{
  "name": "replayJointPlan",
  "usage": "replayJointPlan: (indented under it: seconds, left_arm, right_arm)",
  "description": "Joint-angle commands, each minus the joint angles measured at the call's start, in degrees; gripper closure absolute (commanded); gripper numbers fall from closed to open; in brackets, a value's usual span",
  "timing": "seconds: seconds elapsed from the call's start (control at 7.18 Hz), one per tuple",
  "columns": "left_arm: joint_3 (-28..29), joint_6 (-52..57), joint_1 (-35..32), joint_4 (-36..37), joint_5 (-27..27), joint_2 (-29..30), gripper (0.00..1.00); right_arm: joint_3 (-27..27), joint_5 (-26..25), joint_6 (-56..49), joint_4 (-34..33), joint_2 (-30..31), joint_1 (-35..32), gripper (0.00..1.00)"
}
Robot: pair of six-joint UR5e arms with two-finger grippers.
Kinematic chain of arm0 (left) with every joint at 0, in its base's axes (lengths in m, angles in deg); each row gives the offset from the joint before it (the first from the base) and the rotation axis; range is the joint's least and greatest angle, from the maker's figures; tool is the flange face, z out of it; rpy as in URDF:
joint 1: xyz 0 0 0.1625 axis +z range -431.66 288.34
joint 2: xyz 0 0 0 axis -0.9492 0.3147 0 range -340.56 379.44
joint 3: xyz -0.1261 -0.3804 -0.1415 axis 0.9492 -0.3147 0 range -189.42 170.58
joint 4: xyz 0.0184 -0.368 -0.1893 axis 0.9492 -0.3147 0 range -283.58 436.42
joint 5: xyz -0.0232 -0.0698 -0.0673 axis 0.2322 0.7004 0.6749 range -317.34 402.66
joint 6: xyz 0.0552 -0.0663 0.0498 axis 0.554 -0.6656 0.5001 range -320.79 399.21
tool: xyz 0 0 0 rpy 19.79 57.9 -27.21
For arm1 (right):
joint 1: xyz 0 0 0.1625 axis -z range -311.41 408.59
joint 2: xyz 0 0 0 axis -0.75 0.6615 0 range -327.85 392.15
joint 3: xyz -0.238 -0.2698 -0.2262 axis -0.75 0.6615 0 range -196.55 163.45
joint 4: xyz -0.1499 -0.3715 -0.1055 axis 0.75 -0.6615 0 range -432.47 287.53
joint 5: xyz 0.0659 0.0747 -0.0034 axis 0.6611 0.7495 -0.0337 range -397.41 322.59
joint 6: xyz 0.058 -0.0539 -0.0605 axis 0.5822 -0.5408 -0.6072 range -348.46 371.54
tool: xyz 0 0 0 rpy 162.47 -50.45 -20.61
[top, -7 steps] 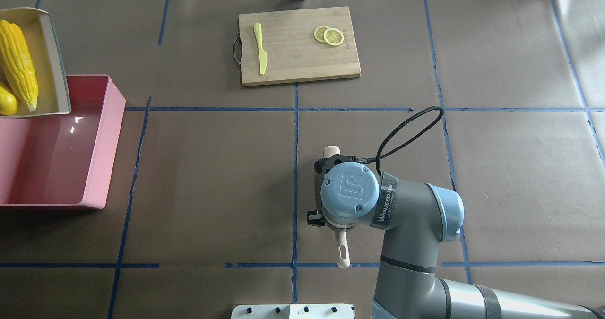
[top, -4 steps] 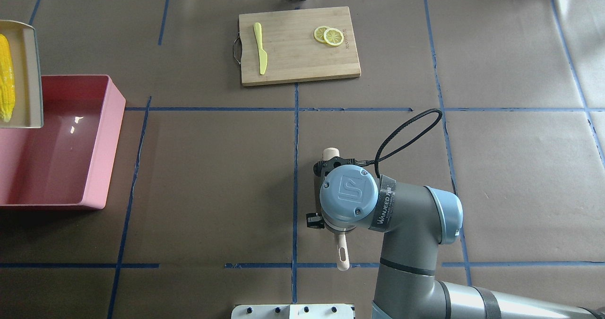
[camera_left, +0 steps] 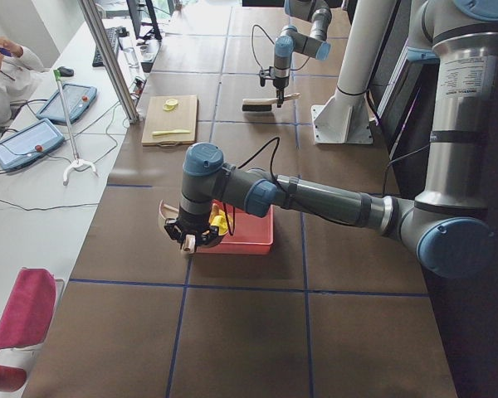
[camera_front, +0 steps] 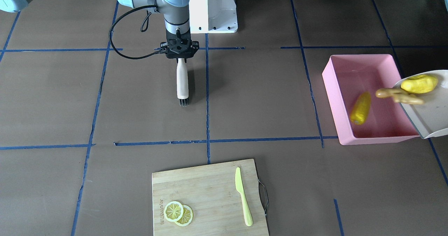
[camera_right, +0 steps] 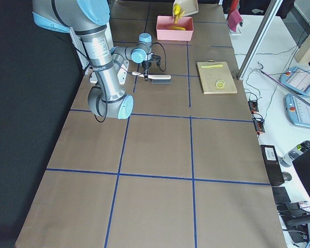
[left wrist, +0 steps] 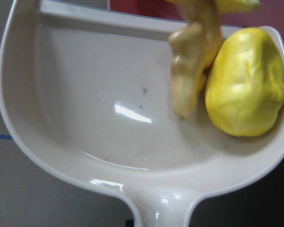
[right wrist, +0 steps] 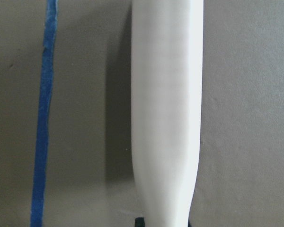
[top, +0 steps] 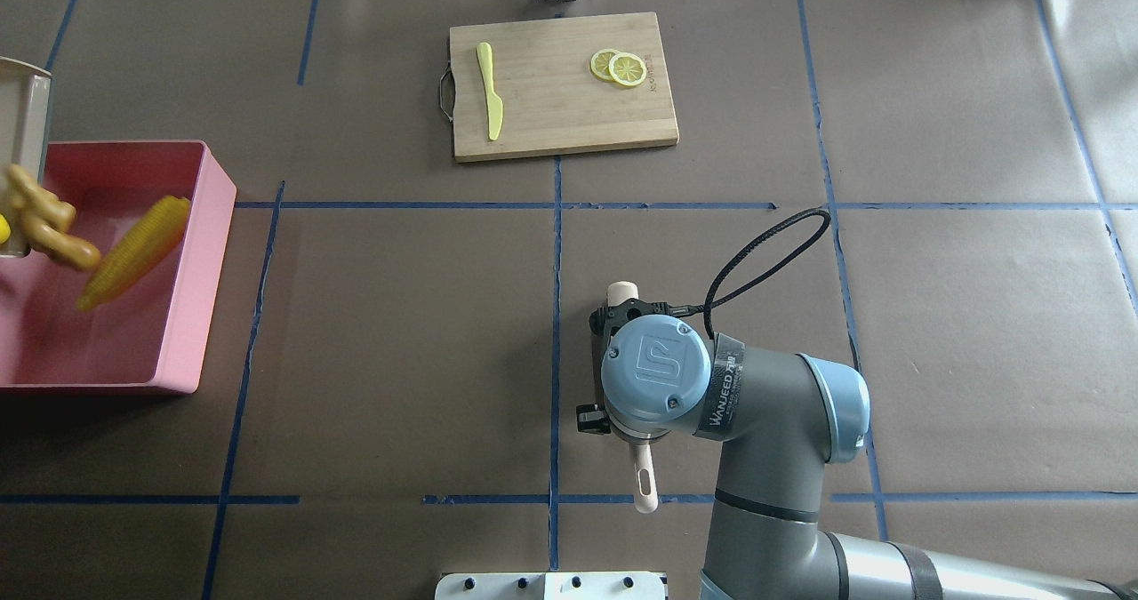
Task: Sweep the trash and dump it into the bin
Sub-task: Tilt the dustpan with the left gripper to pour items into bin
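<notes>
Bin (camera_front: 332,99) holding one corn cob (camera_front: 360,108), dustpan (camera_front: 428,120) holding two trash pieces (camera_front: 419,83)

Bin (camera_front: 330,99): open top half blocked. Dustpan (camera_front: 428,120) tilted over outer side, left arm (camera_left: 315,195) above it; ginger (camera_front: 395,95), fruit (camera_front: 419,83) at lip; corn (camera_front: 360,107) blurred inside bin. Bin's inner side open, bare table (camera_front: 262,99) beside it. Well apart from bin, toward table middle: right arm (top: 765,396), brush (camera_front: 182,78) clamped level in right gripper (camera_front: 180,57). Wide gap between bin and brush. Cutting board (camera_front: 206,194), knife (camera_front: 242,195), lemon slices (camera_front: 178,213) far from bin, operators' side.
</notes>
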Motion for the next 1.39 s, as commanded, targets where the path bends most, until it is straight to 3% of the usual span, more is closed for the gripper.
replayJointPlan:
  seconds: [0.0, 0.84, 1.11, 1.25]
  left_arm:
    - [-1.8, 2.36, 0.35, 2.43, -3.36, 1.27, 1.0]
    - [-2.07, 4.91, 0.62, 3.85, -7.07, 3.47, 1.0]
    - [-1.81, 4.74, 0.7, 5.16, -4.97, 3.55, 1.0]
    - [-1.63, 4.13, 0.7, 6.56, -0.87, 3.56, 1.0]
  right_arm:
    - [0.0, 0.02, 0.03, 0.01, 0.14, 0.06, 1.0]
    - [-0.09, -0.07, 0.03, 0.01, 0.05, 0.14, 1.0]
    - [-0.09, -0.07, 0.12, 0.01, -0.04, 0.23, 1.0]
    - [-0.09, -0.07, 0.12, 0.01, 0.05, 0.14, 1.0]
